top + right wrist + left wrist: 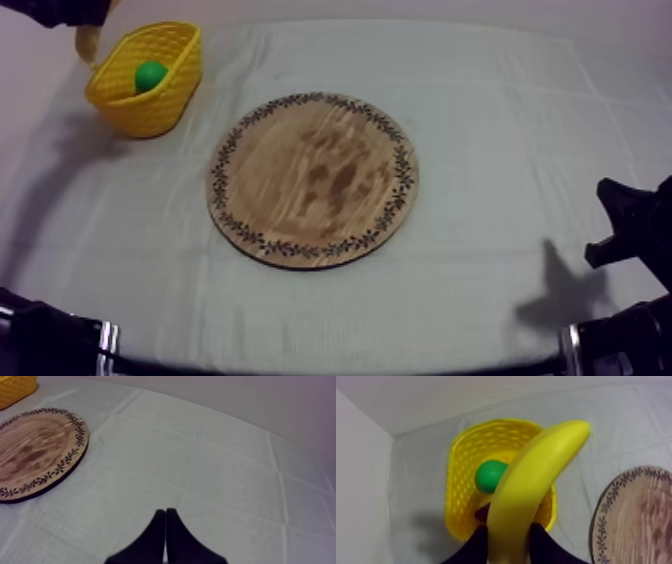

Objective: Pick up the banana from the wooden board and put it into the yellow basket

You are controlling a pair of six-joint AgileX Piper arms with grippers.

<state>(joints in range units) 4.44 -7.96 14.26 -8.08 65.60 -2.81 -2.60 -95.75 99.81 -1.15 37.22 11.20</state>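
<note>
the banana (528,493) is pinched in the left jaws over the basket (456,471), in which a green ball (489,475) is held; the right jaws are pressed together. if released off-centre, the long banana could be tipped back out.

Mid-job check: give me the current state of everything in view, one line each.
Left end effector: shut on the banana, over the basket.
Right end effector: shut, holding nothing, above the cloth.
Banana: held above the basket, not yet dropped.
Basket: upright, green fruit inside.
Board: bare, flat on the cloth.
</note>
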